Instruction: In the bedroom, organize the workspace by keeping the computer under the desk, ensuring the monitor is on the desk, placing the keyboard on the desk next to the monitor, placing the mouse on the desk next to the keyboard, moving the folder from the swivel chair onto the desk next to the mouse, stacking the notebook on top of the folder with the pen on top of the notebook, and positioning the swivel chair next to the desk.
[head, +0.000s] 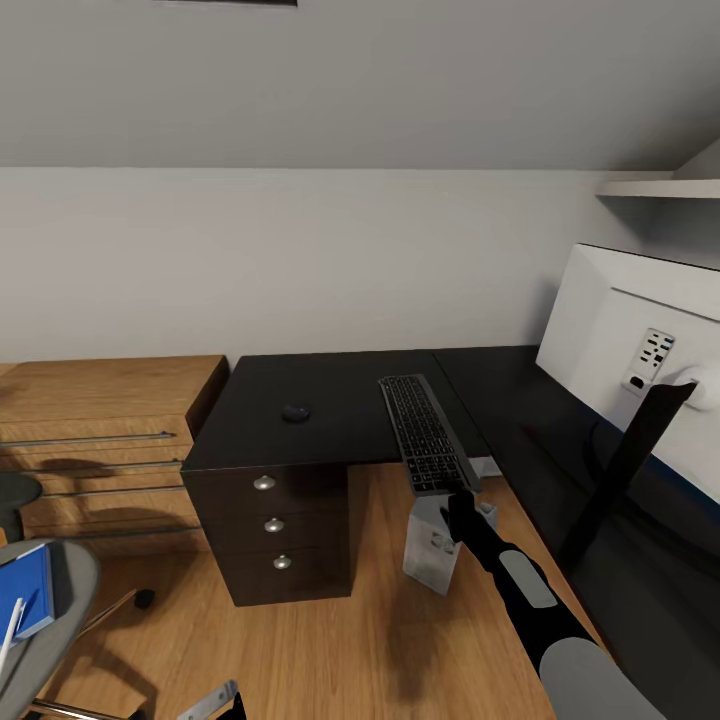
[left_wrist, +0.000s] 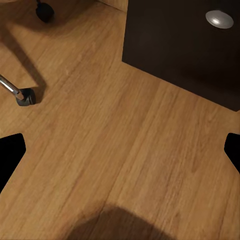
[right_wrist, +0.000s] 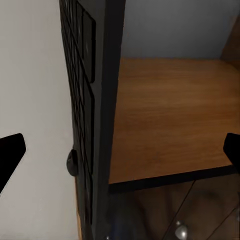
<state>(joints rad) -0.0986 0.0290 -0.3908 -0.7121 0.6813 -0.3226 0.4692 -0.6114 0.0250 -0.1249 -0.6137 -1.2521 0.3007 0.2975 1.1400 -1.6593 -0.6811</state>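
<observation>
The keyboard (head: 428, 432) lies on the black desk (head: 330, 400), its near end jutting past the edge. My right gripper (head: 462, 503) is at that end, open; in the right wrist view the keyboard (right_wrist: 95, 115) shows edge-on between the wide-apart fingers (right_wrist: 10, 155). The mouse (head: 296, 411) rests on the desk's left part. The monitor (head: 630, 330) stands at the right, white back toward me. The computer (head: 435, 545) sits under the desk. On the swivel chair (head: 70, 610) lie the blue folder (head: 25, 592) and the pen (head: 12, 628). The notebook is out of view. My left gripper (left_wrist: 125, 150) hangs open over the floor.
A light wooden drawer chest (head: 100, 440) stands left of the desk's black drawer unit (head: 275, 525). Chair casters (left_wrist: 25, 96) sit on the wooden floor near the left gripper. A white shelf (head: 660, 187) hangs above the monitor.
</observation>
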